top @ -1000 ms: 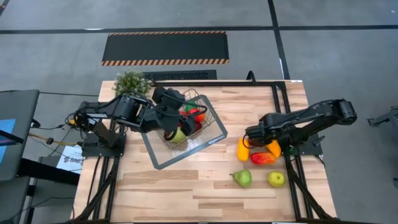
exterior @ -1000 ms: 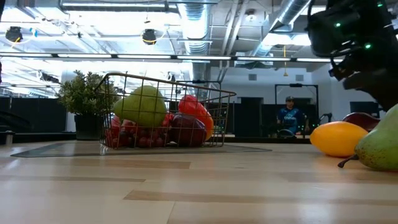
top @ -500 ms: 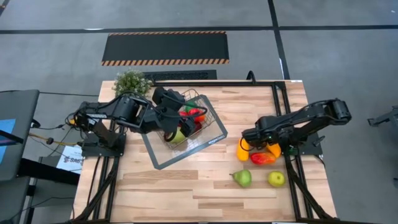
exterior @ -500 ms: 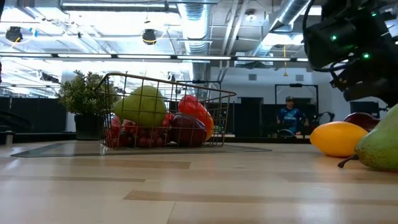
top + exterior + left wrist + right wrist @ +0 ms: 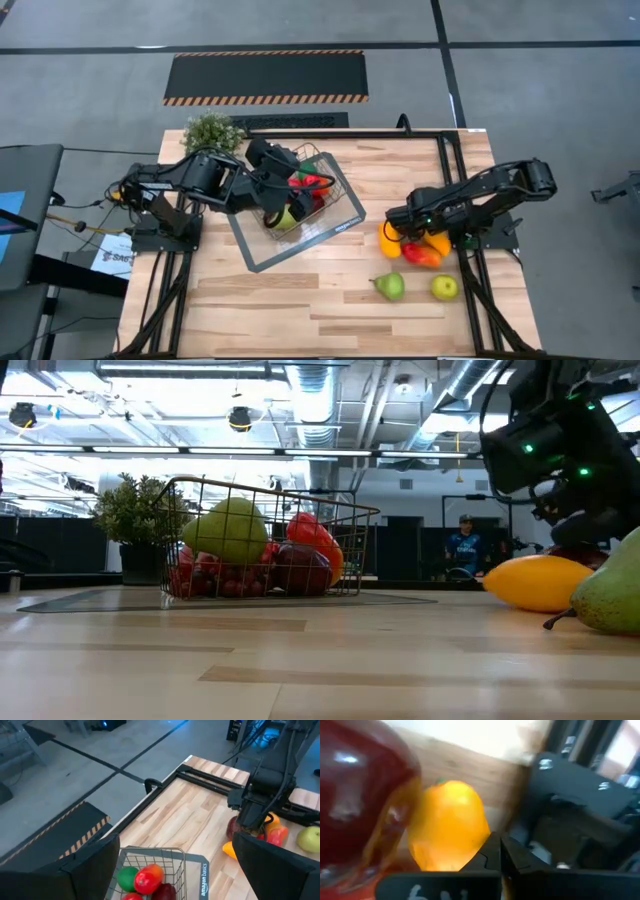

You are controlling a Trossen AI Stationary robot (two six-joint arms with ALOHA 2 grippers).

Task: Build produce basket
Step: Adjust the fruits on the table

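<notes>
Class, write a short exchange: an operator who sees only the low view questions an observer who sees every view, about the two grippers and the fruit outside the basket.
Operator: Has the right gripper picked up anything?
Observer: No. Its wrist view shows the right gripper shut on nothing, next to a yellow fruit.
Operator: Where is the left gripper?
Observer: From above, the left gripper hangs open over the basket.

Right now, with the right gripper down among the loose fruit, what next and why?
Probably open the right gripper and re-aim: its fingers look shut on nothing, beside the orange fruit and the red fruit, not around either.
</notes>
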